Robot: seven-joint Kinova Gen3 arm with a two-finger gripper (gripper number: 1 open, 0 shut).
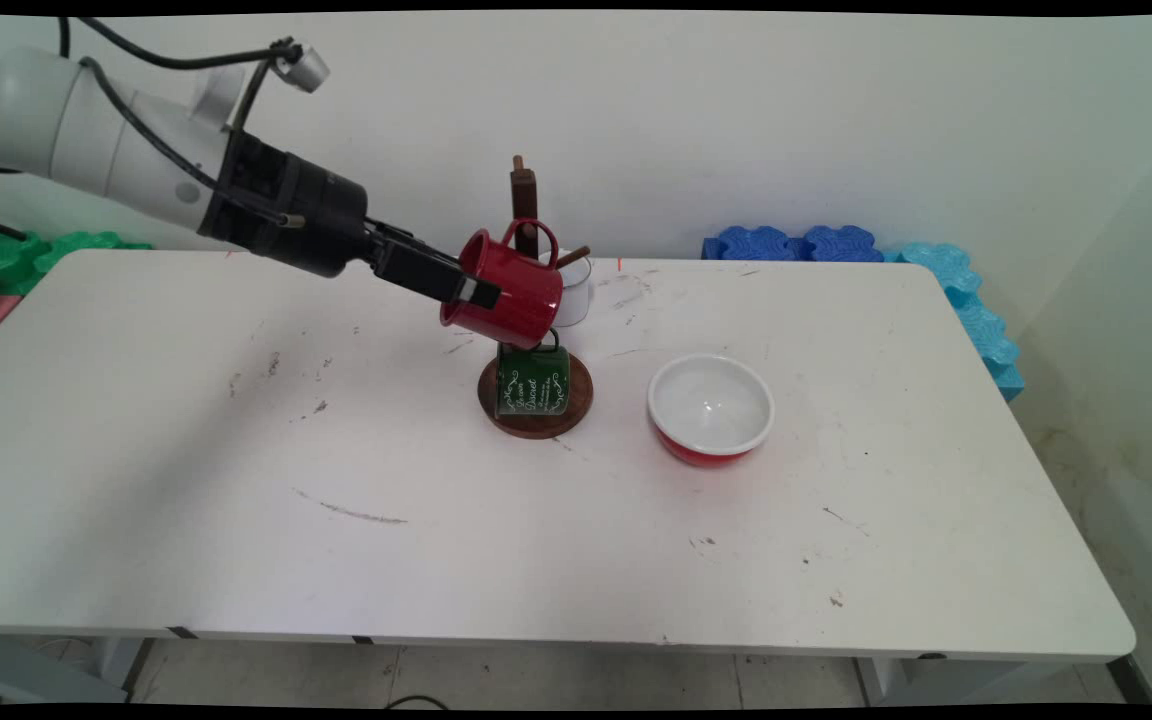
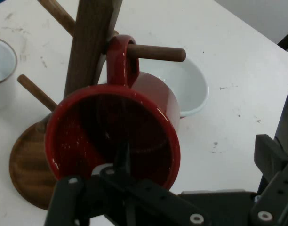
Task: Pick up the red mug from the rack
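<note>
Gripper reaches in from the upper left and is open around the rim of the red mug, one finger inside the mouth and the other outside the outer wall at the low side of the rim. The mug is tipped on its side, mouth toward the gripper and base pointing away to the right, so its long axis runs roughly in line with the hand. Its handle is uppermost and is threaded over a peg of the wooden rack; the peg passes through the loop and projects past it. The mug body hangs just beside the rack post, above the round base. A green mug hangs lower on the rack, directly under the red one. A white mug sits behind the rack, and a bowl stands near the base on the right, apart from it.
</note>
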